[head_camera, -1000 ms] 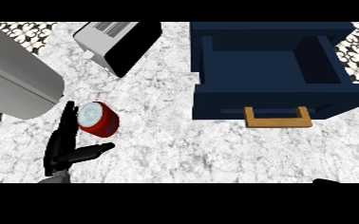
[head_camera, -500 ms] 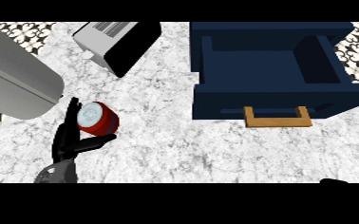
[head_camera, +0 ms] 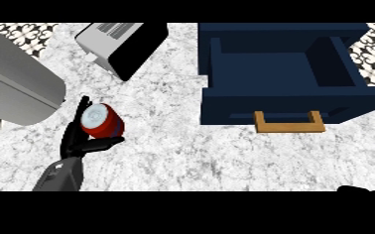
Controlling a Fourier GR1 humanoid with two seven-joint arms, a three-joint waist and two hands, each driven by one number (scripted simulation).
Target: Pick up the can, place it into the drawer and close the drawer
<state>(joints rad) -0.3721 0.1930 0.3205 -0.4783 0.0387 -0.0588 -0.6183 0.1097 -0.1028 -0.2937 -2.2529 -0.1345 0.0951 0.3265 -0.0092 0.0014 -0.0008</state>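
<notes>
Watching the left hand point(head_camera: 77, 144) low on the left of the counter point(head_camera: 183, 148), clamped on the can point(head_camera: 102, 121): fingers point(head_camera: 83, 111) up along its left flank, thumb tucked against its lower right side. Reading the can as red with a silvery end, that end tipped up and to the left, so long axis leaning rather than upright. Can't say whether its base touches the marble or hangs clear of it.

Looking across to the drawer point(head_camera: 282, 72): dark blue, pulled open, well apart to the right of the can and a little farther up the view, wooden handle point(head_camera: 288, 123) on its near face. Judging the carry as a long rightward sweep, then a drop into the open well.

Spotting only a black sliver of the right hand point(head_camera: 356, 188) at the lower right edge, nearer the drawer but cut off; cannot tell its state.

Noting a toaster point(head_camera: 117, 42) beyond the can and a grey rounded body point(head_camera: 26, 87) cut off at the left, both near the lift.
</notes>
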